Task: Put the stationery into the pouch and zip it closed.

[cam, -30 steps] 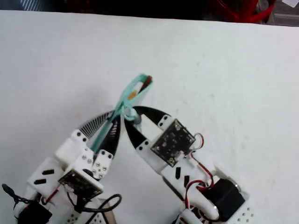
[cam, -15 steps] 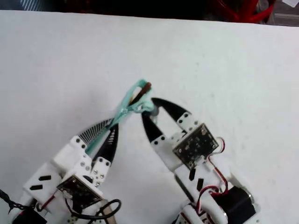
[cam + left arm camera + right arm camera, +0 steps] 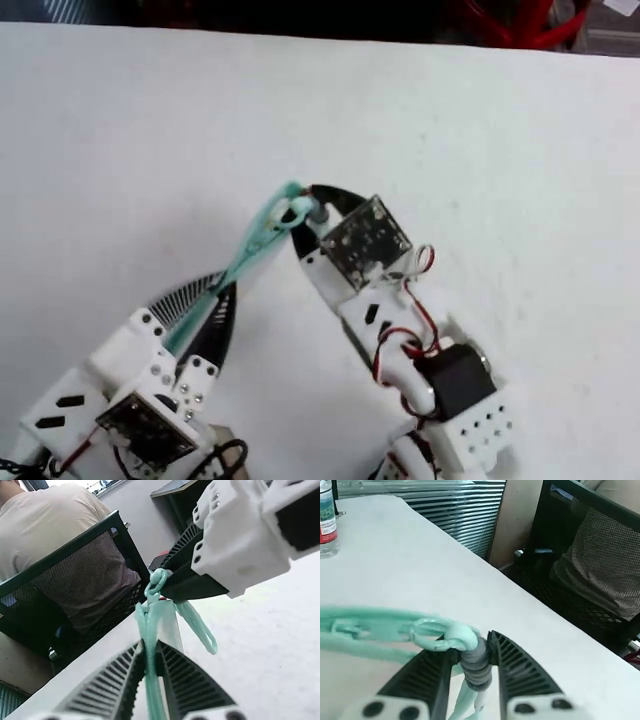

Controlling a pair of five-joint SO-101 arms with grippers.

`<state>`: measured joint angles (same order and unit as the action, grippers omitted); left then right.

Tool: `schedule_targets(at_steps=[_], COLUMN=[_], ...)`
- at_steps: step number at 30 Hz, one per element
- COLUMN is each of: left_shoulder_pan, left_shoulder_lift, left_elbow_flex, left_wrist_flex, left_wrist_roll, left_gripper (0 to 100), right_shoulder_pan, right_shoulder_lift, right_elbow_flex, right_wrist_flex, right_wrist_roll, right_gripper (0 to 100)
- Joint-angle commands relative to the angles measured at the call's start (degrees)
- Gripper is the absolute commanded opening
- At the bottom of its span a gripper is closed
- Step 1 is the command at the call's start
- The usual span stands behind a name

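A white table [image 3: 480,150] lies under both arms, with a black mesh chair [image 3: 590,570] and slatted window blinds [image 3: 460,505] beyond its far edge and a clear plastic bottle with a red label [image 3: 325,525] standing well apart near a corner. In the high view the right arm's wrist board sits to the right of the far tip of the slim mint-green pouch [image 3: 255,245] and covers most of that gripper's fingers. The left gripper [image 3: 228,282] is clamped on the pouch, its ribbed fingers [image 3: 125,672] pressed to either side of the thin fabric, so the pouch is lifted off the table and runs edge-on, slanting away from that arm toward the right one. The right gripper [image 3: 470,650] is closed on the grey ribbed zip pull with a mint-green loop [image 3: 476,667] at the pouch's far end, its black fingers nearly together with the pull between them. Seen edge-on, the pouch does not show how far the zip is drawn or what lies inside it, and its near end is cut off behind the left gripper's fingers
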<state>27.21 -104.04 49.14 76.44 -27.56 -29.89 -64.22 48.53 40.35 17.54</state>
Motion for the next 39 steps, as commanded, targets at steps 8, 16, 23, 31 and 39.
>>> schedule_targets(at_steps=[8, 16, 23, 31, 39], left_shoulder_pan=[0.1, 0.1, 0.3, -0.5, -13.5], left_shoulder_lift=[-0.6, -0.6, -0.6, -0.4, -0.2], left_elbow_flex=[-3.6, -3.6, -3.6, -2.4, 10.0], left_wrist_flex=[0.4, 0.4, 0.3, -5.7, -26.9], left_wrist_roll=[-0.4, -0.4, -0.4, -0.4, 2.1], left_gripper=[2, 2, 2, 2, 2], right_shoulder_pan=[8.3, 12.8, 14.5, 14.9, 17.8], right_shoulder_lift=[9.0, 15.7, 24.0, 17.1, 1.5], right_elbow_flex=[6.2, 6.8, 6.3, 7.5, 17.8], right_wrist_flex=[-11.7, -17.6, -22.3, -19.6, -21.1], right_wrist_roll=[0.3, 0.4, 0.3, -5.0, -9.1], right_gripper=[1.9, 1.9, 1.9, 11.0, 50.0])
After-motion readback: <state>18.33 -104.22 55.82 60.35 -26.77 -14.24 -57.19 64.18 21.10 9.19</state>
